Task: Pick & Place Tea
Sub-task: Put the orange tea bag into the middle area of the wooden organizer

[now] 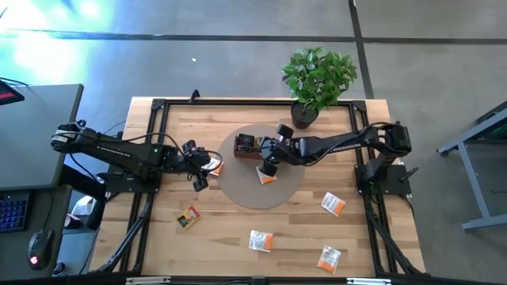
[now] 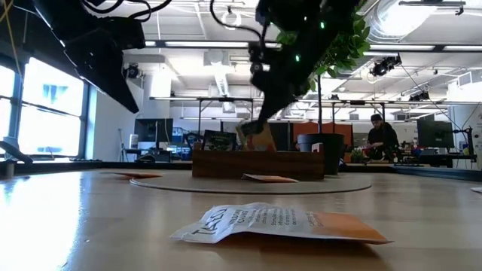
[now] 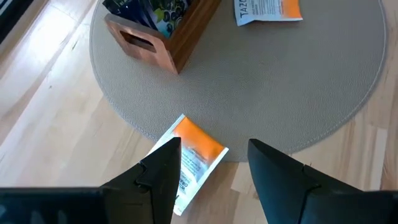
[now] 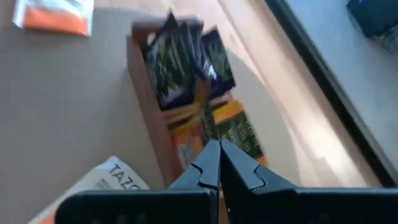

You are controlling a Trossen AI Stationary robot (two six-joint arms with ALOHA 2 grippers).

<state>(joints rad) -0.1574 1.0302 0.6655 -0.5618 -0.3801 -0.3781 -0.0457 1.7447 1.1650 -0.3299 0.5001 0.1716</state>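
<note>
A brown wooden tray [image 1: 247, 146] stands on a round grey mat [image 1: 238, 190] and holds dark and yellow-orange tea sachets upright. My right gripper [image 4: 219, 155] hangs over the tray's right compartment, shut on a yellow-orange sachet [image 4: 235, 130]. A white-and-orange sachet [image 1: 267, 176] lies flat on the mat beside it. My left gripper [image 3: 211, 162] is open at the mat's left rim, and its fingers stand on either side of another white-and-orange sachet [image 3: 196, 155], which lies half on the mat and half on the wood. My right gripper pinches the yellow-orange sachet by its upper edge [image 4: 208, 134] between its two shut fingers. The fingers slant down from the table's right side. The sachet hangs below the fingertips, tilted, with its lower part down at the tray [image 2: 256, 137].
Loose sachets lie on the wooden table: a yellow-and-black one [image 1: 188, 217] at the near left and white-and-orange ones [image 1: 261, 241], [image 1: 329, 258], [image 1: 333, 204] at the near right. A potted plant [image 1: 317, 79] stands at the far edge. A person sits in the room beyond [image 2: 380, 139].
</note>
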